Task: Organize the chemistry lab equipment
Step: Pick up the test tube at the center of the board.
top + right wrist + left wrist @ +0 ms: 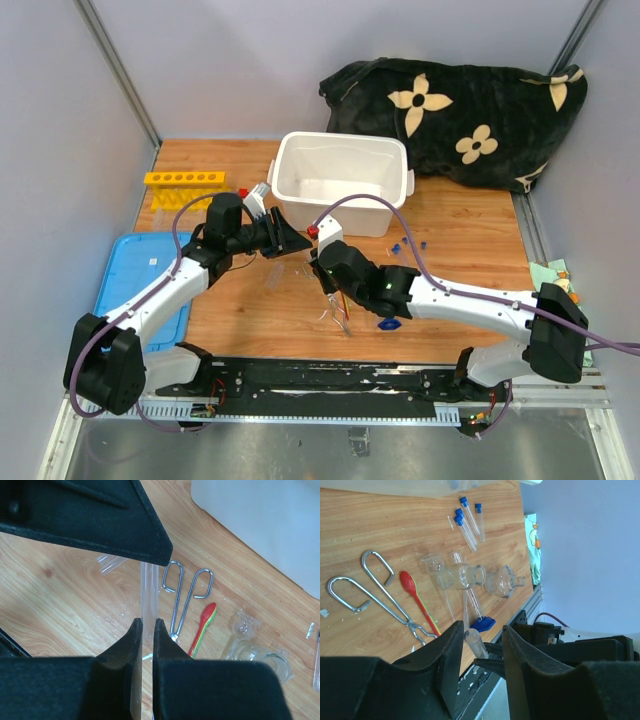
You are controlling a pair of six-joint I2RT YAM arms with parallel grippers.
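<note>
Right wrist view: a thin, clear glass tube [149, 587] is clamped by the right tool [147, 625], its fingers almost closed on it — near tweezers [186, 597] and a red spoon [204, 622] laid on the desk [60, 595]. The left tool [482, 630] is spread apart, gripping nothing.

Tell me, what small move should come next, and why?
Probably the left hand should close on the clear tube: the right hand pinches it, its end shows within the open left hand, and the yellow rack stands on the left side.
</note>
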